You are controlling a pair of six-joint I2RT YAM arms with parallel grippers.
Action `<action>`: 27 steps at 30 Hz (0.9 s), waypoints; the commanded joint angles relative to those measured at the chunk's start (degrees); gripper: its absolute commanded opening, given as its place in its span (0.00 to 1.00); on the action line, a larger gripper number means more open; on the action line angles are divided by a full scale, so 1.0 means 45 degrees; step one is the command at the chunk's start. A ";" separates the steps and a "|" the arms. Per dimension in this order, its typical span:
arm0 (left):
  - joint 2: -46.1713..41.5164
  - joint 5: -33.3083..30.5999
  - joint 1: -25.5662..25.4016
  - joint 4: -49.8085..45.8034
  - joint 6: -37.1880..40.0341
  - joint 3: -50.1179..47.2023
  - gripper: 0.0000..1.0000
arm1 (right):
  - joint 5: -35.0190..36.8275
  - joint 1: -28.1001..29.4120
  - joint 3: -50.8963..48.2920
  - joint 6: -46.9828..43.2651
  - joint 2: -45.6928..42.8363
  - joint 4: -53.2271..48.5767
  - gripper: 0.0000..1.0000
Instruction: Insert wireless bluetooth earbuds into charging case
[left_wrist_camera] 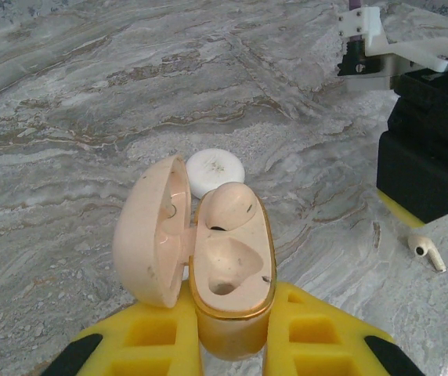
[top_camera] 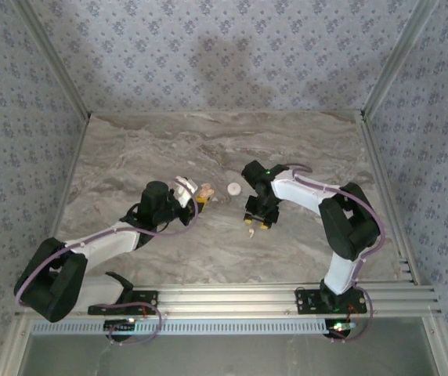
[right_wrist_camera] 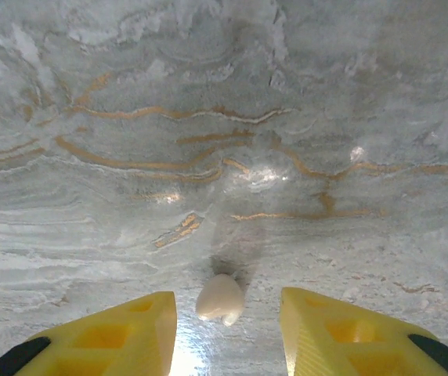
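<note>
**Entry: earbud loading, pick-up stage (judged from the layout).**

1. Right hand (right_wrist_camera: 225, 333): spread, one finger on each side of the loose earbud (right_wrist_camera: 220, 298), with a gap on both sides. Earbud lying on the marbled worktop (right_wrist_camera: 208, 117), apart from the case.
   Handling: descend straight and centre the bud between the pads. Close slowly on the rounded body, not the stem (small and smooth, probably quick to roll or squirt free). Lift clear before swinging toward the case. Match the stem to the vacant hollow before letting go.

2. Left hand (left_wrist_camera: 232, 345): pinching the charging case (left_wrist_camera: 232, 258) by its base, opening turned upward. Best kept motionless as a steady target.

3. Case contents:
   - Lid (left_wrist_camera: 149, 235): swung open to one side, nothing inside.
   - Near well (left_wrist_camera: 222, 278): apparently vacant, dark hole at the bottom.
   - Far well (left_wrist_camera: 230, 205): holds a rounded pale form, possibly a seated bud, not certain.

4. White round disc (left_wrist_camera: 214, 171): flat on the worktop just to the right of the case, purpose unclear.
</note>
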 commanded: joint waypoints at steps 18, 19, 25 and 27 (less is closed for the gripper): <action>-0.0524 -0.0015 -0.0045 -0.0140 0.0101 0.0053 0.11 | 0.0400 0.0723 0.1430 -0.0732 0.1726 -0.1748 0.42; -0.0533 -0.0013 -0.0042 -0.0140 0.0114 0.0052 0.11 | 0.0380 0.0715 0.1423 -0.0731 0.1757 -0.1760 0.42; -0.0516 -0.0001 -0.0043 -0.0157 0.0082 0.0053 0.11 | 0.0247 0.0767 0.1239 -0.0721 0.1749 -0.1691 0.40; -0.0533 0.0004 -0.0042 -0.0179 0.0079 0.0053 0.11 | 0.0220 0.0785 0.1121 -0.0663 0.1710 -0.1652 0.39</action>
